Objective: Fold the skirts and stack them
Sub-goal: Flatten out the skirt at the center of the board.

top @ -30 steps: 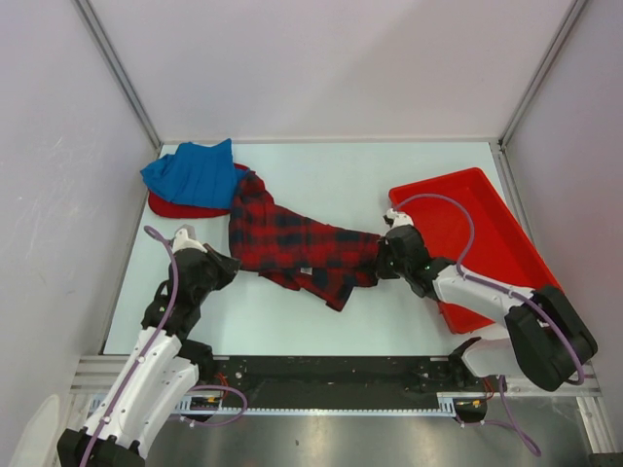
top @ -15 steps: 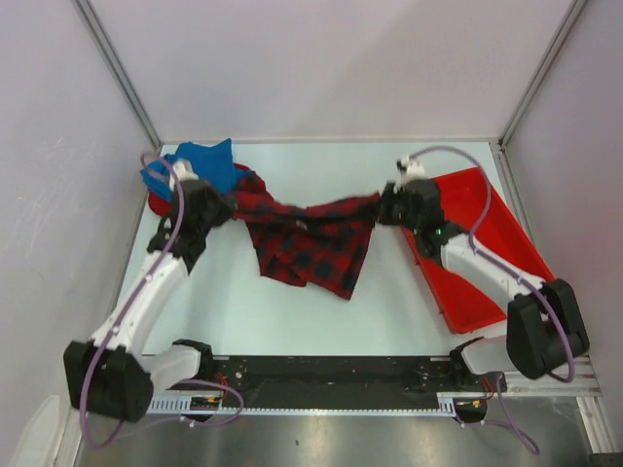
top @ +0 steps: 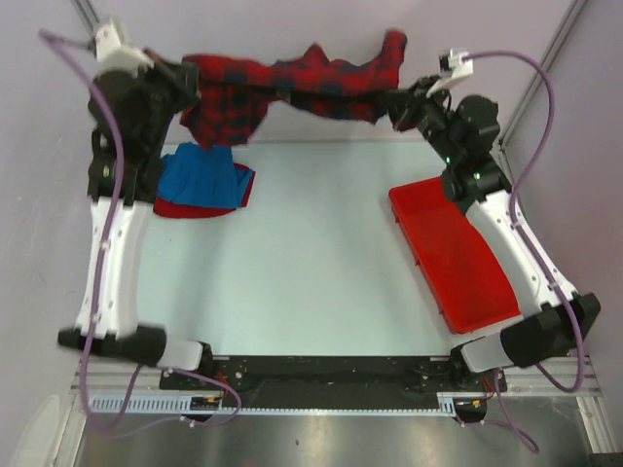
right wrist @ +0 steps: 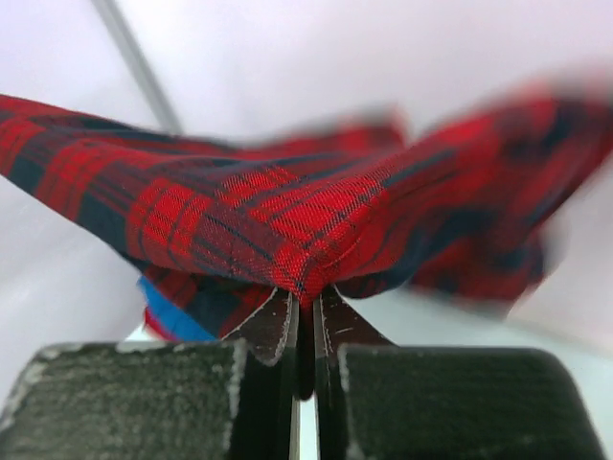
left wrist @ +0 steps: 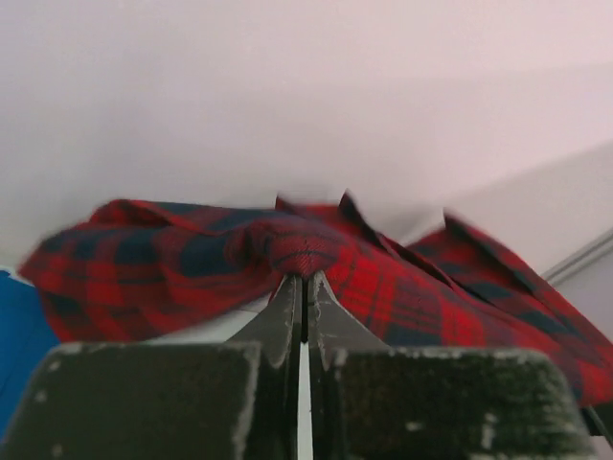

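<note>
The red-and-navy plaid skirt (top: pixel 292 88) hangs stretched in the air high above the table's far edge, between both grippers. My left gripper (top: pixel 187 86) is shut on its left end, and the cloth (left wrist: pixel 287 249) bunches at the fingertips in the left wrist view. My right gripper (top: pixel 397 105) is shut on its right end, with a corner of the cloth (right wrist: pixel 287 230) pinched between the jaws. The bright blue pleated skirt (top: pixel 200 180) lies on the plain red pleated skirt (top: pixel 180 207) at the table's far left.
The rigid red plastic tray (top: pixel 456 255) lies on the right side of the pale table (top: pixel 311 272). Grey walls and metal frame posts enclose the table on three sides. Both arms are raised high.
Both grippers have lifted the plaid skirt from just above the table to high in the air and toward the back wall, pulling it out wider. The blue and red skirts stayed put.
</note>
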Controlling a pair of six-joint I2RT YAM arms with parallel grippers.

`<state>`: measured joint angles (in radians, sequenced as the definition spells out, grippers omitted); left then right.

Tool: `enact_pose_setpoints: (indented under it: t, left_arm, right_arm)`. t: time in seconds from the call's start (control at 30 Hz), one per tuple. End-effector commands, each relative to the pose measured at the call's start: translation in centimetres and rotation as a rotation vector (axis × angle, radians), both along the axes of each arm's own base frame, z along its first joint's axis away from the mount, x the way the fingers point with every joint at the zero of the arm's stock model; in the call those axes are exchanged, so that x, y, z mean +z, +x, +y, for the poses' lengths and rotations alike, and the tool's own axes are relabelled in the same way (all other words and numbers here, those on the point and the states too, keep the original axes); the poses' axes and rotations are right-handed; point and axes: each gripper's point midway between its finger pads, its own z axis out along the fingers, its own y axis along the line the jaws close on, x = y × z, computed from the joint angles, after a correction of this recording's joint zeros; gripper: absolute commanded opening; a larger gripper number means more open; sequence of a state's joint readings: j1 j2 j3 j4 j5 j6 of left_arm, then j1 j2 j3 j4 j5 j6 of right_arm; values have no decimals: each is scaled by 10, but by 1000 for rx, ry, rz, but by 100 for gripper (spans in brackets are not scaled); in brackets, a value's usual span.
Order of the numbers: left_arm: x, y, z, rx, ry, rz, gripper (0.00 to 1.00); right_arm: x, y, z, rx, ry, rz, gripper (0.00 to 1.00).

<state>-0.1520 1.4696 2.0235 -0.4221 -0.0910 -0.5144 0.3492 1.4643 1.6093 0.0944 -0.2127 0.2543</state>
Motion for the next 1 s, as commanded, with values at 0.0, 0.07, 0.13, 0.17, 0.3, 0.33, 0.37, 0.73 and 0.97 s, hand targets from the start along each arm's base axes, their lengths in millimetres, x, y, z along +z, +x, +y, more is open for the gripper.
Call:
enact_pose_setpoints:
  t: [0.0, 0.07, 0.13, 0.17, 0.3, 0.33, 0.37, 0.73, 0.97]
  left_arm:
    - [-111, -34, 7, -12, 40, 175, 0]
    - [-195, -63, -1, -58, -42, 290, 0]
    - [-238, -90, -4, -63, -181, 339, 0]
    - [-310, -105, -8, -68, -208, 487, 0]
    - [-419, -170, -12, -35, -319, 744, 8]
    - [-443, -197, -1, 41, -324, 840, 18]
    - [-459, -212, 2, 60, -314, 889, 28]
    - [-406, -210, 8, 47, -268, 758, 100]
    - [-429, -165, -8, 13, -211, 861, 100]
  right_arm:
    - [-57, -46, -7, 47, -49, 145, 0]
    - [-142, -64, -4, 70, -111, 346, 0]
    - [-192, -93, 7, 97, -145, 477, 0]
    - [-252, -112, 8, 102, -187, 609, 0]
    - [-352, -192, 9, 119, -289, 884, 12]
    - [-355, -214, 16, 154, -312, 898, 17]
    - [-362, -220, 9, 109, -344, 911, 23]
    - [-325, -257, 5, 161, -339, 857, 100]
    - [-324, -234, 49, 270, -330, 793, 100]
